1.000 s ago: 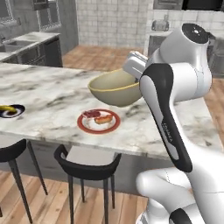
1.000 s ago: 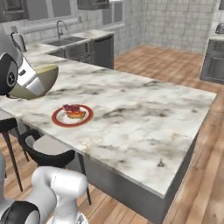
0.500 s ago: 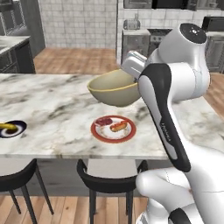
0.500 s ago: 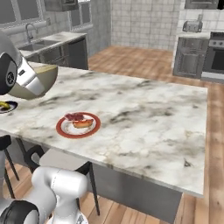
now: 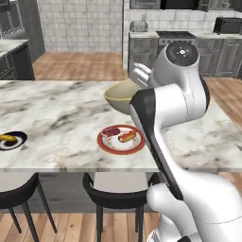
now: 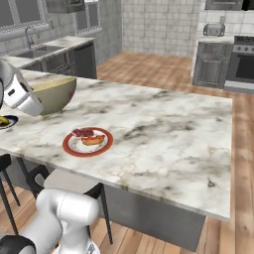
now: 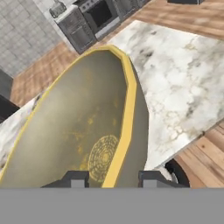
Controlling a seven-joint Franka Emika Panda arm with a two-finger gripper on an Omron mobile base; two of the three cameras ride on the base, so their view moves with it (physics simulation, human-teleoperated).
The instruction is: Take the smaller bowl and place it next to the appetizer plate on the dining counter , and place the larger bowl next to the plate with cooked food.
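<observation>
Since the base has driven along the white marble dining counter [image 5: 56,113], the red-rimmed white plate with cooked food [image 5: 121,139] now lies nearly below the wide tan larger bowl [image 5: 122,96], apparently at six o'clock, while the gripper [image 7: 110,178] stays clenched on its yellow rim.

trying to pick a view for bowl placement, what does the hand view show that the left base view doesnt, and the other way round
Only the hand view: the larger bowl's inside, with a round pattern, and the gripper with one fingertip on each side of the yellow rim.

Only the left base view: the plate with cooked food just below the raised bowl, the appetizer plate far off at the left edge, and the stools.

Both: the bowl and the dining counter.
</observation>
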